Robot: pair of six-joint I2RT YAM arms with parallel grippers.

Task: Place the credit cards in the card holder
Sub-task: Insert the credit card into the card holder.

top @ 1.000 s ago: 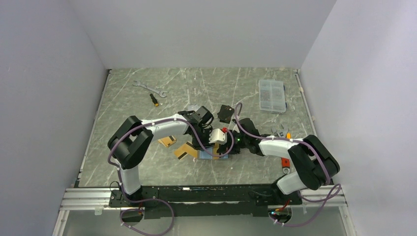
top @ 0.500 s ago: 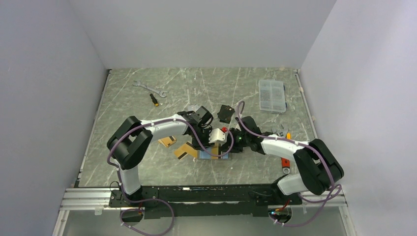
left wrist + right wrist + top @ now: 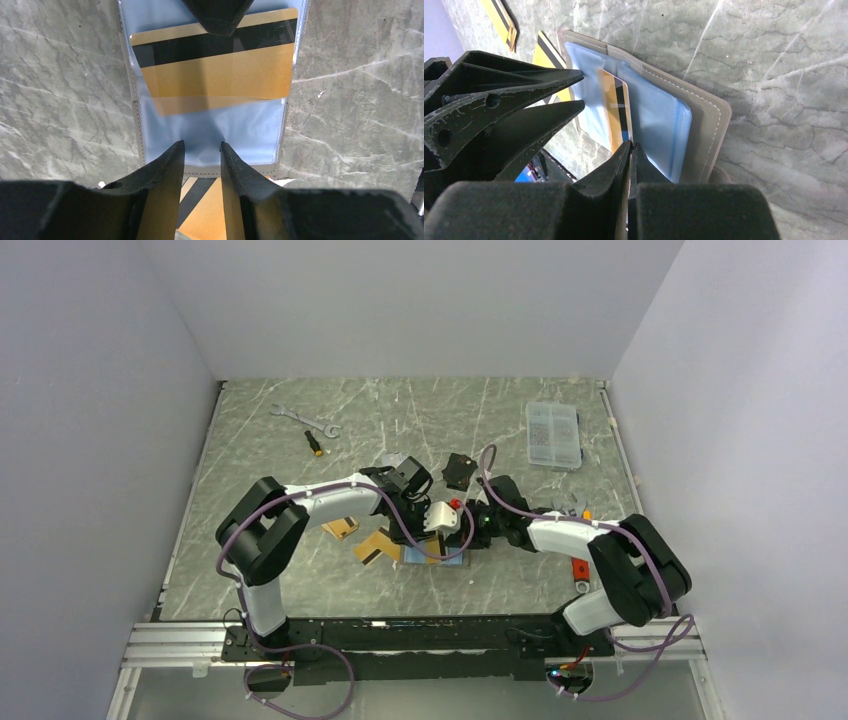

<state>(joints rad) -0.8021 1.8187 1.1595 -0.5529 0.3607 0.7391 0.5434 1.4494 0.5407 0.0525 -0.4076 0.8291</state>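
At surface [image 3: 262, 465] centre: holder [image 3: 706, 117] lies open; right pincer [image 3: 630, 149] clamped on gold card [image 3: 215, 72], half into sleeve [image 3: 210, 131]; left pincer [image 3: 202, 152] apart, apparently pinning holder steady.

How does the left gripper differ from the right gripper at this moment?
The left gripper is open with a gap between its fingers; the right gripper is shut. The left holds nothing, while the right pinches the edge of a gold card partly slid into a blue sleeve. Both are at the opened card holder.
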